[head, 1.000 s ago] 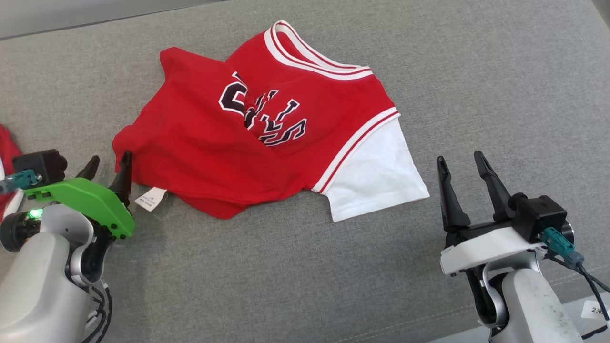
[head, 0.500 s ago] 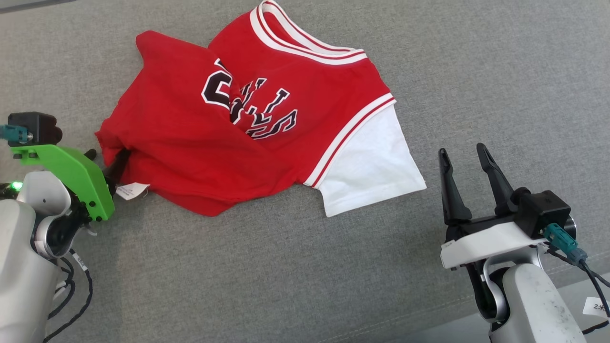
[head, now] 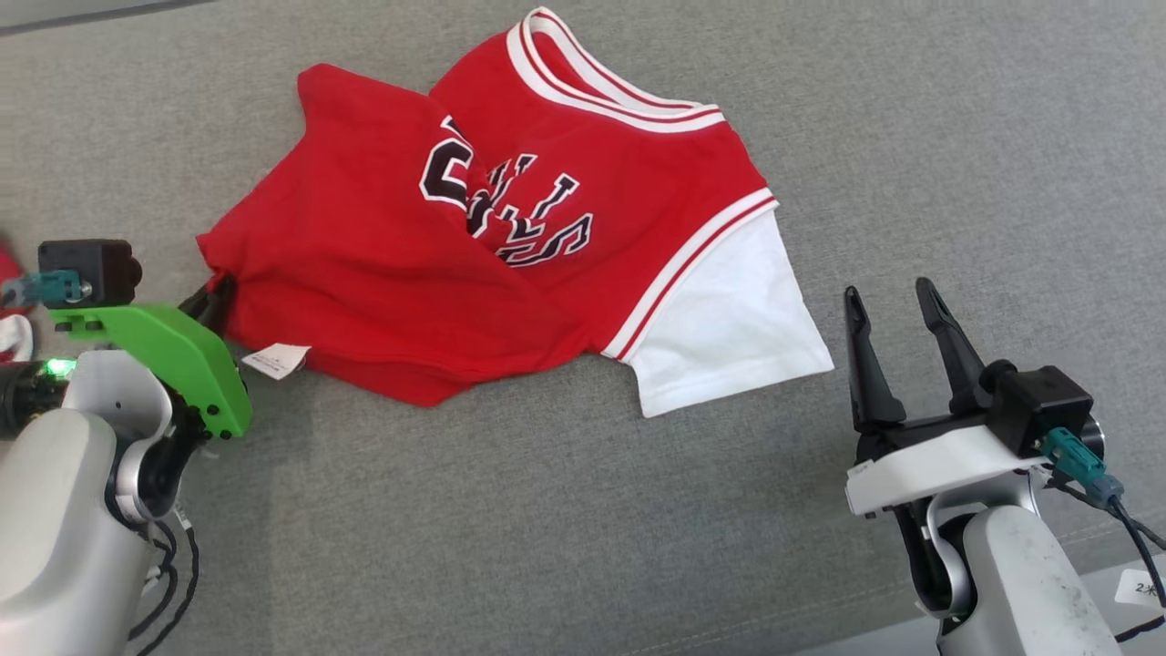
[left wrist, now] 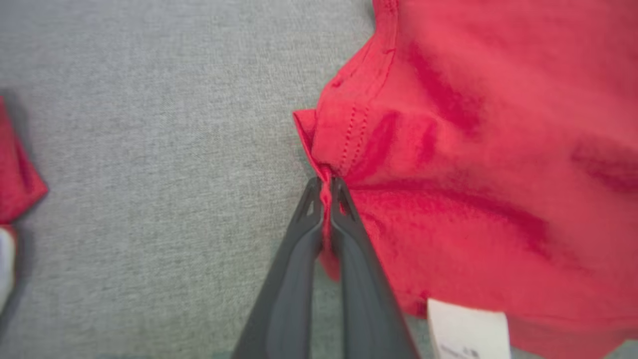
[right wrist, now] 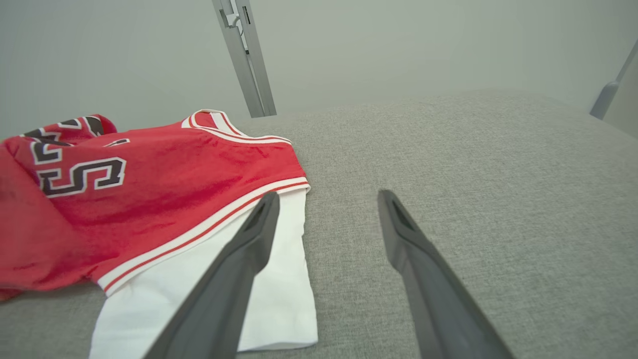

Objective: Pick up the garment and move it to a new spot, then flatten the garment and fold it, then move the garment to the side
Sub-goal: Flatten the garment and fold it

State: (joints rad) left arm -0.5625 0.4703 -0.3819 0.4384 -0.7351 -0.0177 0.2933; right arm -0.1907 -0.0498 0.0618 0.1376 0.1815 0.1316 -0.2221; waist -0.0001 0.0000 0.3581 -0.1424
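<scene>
Here the grey cushion surface (head: 547,528) is wide and bare in front of the garment (head: 510,237) and to its right, so there is much free room on those sides. Its far edge shows at the upper left of the head view, and its near edge passes the lower right corner. At the left edge of that view a second red cloth (head: 7,273) lies on the cushion (I cannot tell what piece it is, because the frame cuts it off).

Counted: 1 garment, red, with 1 white sleeve (head: 729,328) and 1 white label (head: 275,361); 2 grippers, each with 2 dark fingers; 1 grey metal post (right wrist: 244,55) behind the cushion.

The garment lies crumpled and partly folded over itself in the upper middle of the surface. The left gripper (head: 211,299) is at its left corner. In the left wrist view the fingers are pressed together with a pinch of the red hem between their tips, and the label is just to the right of them. The right gripper (head: 897,319) has its fingers spread wide and holds nothing. It stands near the white sleeve, apart from it.
</scene>
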